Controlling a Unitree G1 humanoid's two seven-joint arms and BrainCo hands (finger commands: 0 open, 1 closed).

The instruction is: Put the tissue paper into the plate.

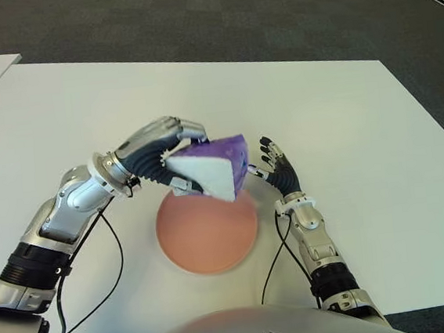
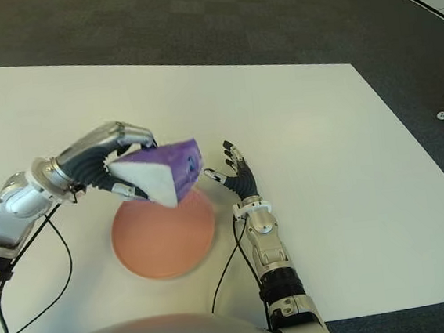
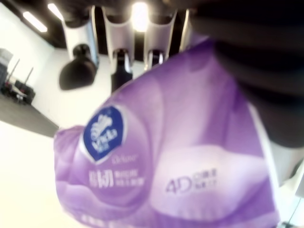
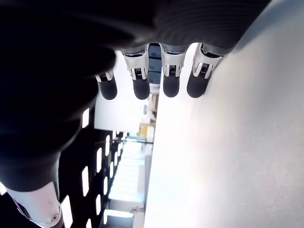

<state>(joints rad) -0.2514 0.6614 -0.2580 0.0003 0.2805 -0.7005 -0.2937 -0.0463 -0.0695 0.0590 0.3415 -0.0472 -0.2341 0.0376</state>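
1 tissue pack (image 1: 214, 167) in left hand (image 1: 162, 152) | 1 plate (image 1: 205, 239) | right hand (image 1: 275, 165) empty

Lab or office test room, broad white table (image 1: 342, 108), dark grey carpet tiles (image 1: 215, 17), ceiling strip lights (image 3: 35, 21).

Purple tissue pack (image 3: 161, 171), left wrist view: a round blue brand badge (image 3: 105, 133) sits at centre left of the frame, its script too blurred to read. Lower centre, "4D" (image 3: 176, 184) is legible; the small lines of characters beside and below remain illegible.
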